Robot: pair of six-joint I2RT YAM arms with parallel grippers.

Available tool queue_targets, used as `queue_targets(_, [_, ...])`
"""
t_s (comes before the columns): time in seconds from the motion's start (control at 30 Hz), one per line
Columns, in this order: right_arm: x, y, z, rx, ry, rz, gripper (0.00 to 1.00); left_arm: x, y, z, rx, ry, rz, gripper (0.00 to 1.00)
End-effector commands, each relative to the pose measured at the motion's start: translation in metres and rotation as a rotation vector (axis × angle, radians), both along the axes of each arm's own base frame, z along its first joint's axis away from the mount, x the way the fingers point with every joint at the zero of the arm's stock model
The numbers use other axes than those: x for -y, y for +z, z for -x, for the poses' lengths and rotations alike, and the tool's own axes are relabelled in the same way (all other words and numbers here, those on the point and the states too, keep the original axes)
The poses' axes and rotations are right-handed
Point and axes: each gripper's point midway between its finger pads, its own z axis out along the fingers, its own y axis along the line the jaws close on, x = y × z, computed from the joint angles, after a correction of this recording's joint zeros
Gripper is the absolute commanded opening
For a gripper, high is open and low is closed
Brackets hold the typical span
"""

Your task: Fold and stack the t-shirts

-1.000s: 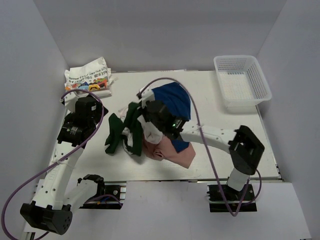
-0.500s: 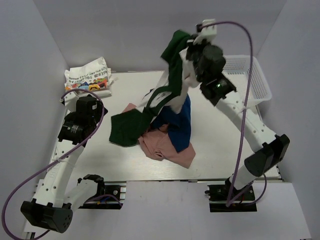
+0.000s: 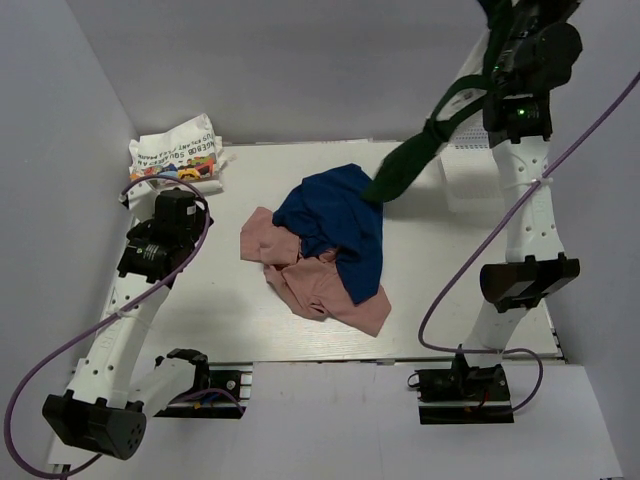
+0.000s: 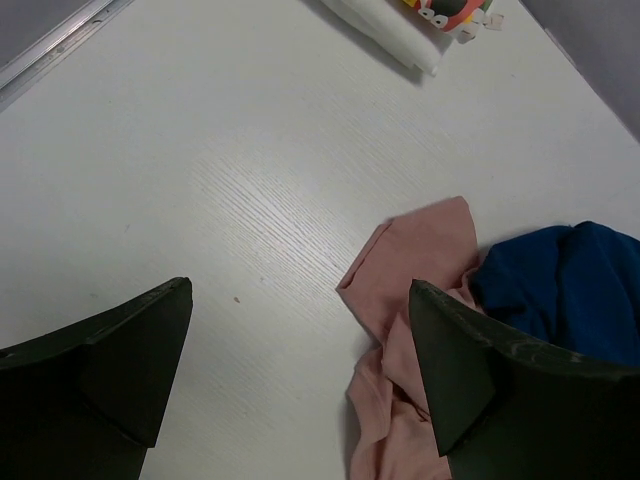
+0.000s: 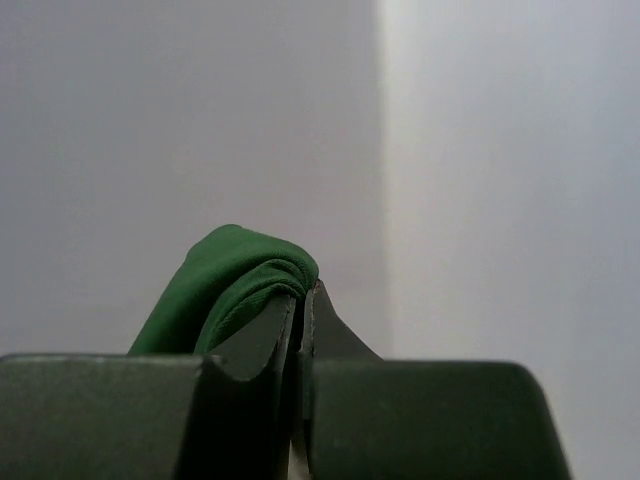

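Our right tool (image 5: 300,295) is clamped tight on one fold of the dark green t-shirt (image 3: 415,160), which hangs bunched high over the counter's far right corner. We fear so thin a bite may slip, or the tail may snag the navy t-shirt (image 3: 335,215) mid-counter. Our left tool (image 4: 300,300) gapes empty near the left edge

T-shirts: four (dark green tee (image 3: 410,165), navy tee (image 3: 335,215), pink tee (image 3: 320,290), folded white printed tee (image 3: 178,155)). Mesh basket (image 3: 465,190): one. End effectors: two (left end effector (image 4: 300,300), right end effector (image 5: 302,298)).
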Motion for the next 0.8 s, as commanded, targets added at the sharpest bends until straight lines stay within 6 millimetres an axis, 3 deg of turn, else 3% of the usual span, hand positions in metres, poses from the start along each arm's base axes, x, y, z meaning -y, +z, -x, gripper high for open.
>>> queue_targets(0.0, [0.054,0.056,0.047,0.295,-0.158,-0.006,0.00,-0.004,0.012,0.000,0.021,0.018,-0.018,0.99])
queue_targets(0.1, [0.086,0.061,0.049,0.373,-0.186,0.036,0.00,-0.003,0.007,-0.003,0.000,0.018,-0.023,0.99])
queue_targets(0.23, [0.093,0.051,0.026,0.363,-0.133,0.115,0.00,-0.004,-0.002,-0.008,-0.035,0.024,-0.038,0.99])
queue_targets(0.27, [0.088,0.053,0.024,0.375,-0.101,0.158,0.00,-0.004,-0.007,-0.008,-0.057,0.024,-0.043,0.99])
queue_targets(0.33, [0.096,0.033,0.006,0.314,-0.144,0.230,0.00,-0.003,-0.010,-0.009,-0.069,0.024,-0.046,0.99])
queue_targets(0.43, [0.107,-0.018,-0.032,0.182,-0.169,0.240,0.00,-0.003,-0.015,-0.012,-0.088,0.023,-0.051,0.99])
queue_targets(0.5, [0.111,-0.070,-0.068,0.036,-0.133,0.211,0.00,-0.003,-0.016,-0.010,-0.097,0.023,-0.053,0.99])
queue_targets(0.53, [0.111,-0.107,-0.087,-0.051,-0.099,0.200,0.00,-0.003,-0.016,-0.010,-0.097,0.023,-0.053,0.99])
queue_targets(0.6, [0.108,-0.148,-0.107,-0.165,-0.065,0.202,0.00,-0.003,-0.019,-0.011,-0.106,0.023,-0.055,0.99])
queue_targets(0.63, [0.108,-0.198,-0.120,-0.261,-0.049,0.164,0.00,-0.003,-0.019,-0.011,-0.106,0.023,-0.055,0.99])
queue_targets(0.67, [0.110,-0.215,-0.122,-0.291,-0.050,0.136,0.00,-0.003,-0.019,-0.011,-0.106,0.023,-0.055,0.99])
queue_targets(0.7, [0.117,-0.259,-0.125,-0.364,-0.042,0.022,0.00,-0.001,-0.019,-0.011,-0.108,0.017,-0.049,0.99])
queue_targets(0.73, [0.121,-0.271,-0.127,-0.402,-0.053,0.012,0.00,-0.001,-0.019,-0.011,-0.108,0.017,-0.049,0.99])
queue_targets(0.77, [0.122,-0.287,-0.129,-0.428,-0.032,-0.049,0.08,-0.001,-0.018,-0.013,-0.099,0.017,-0.047,0.99])
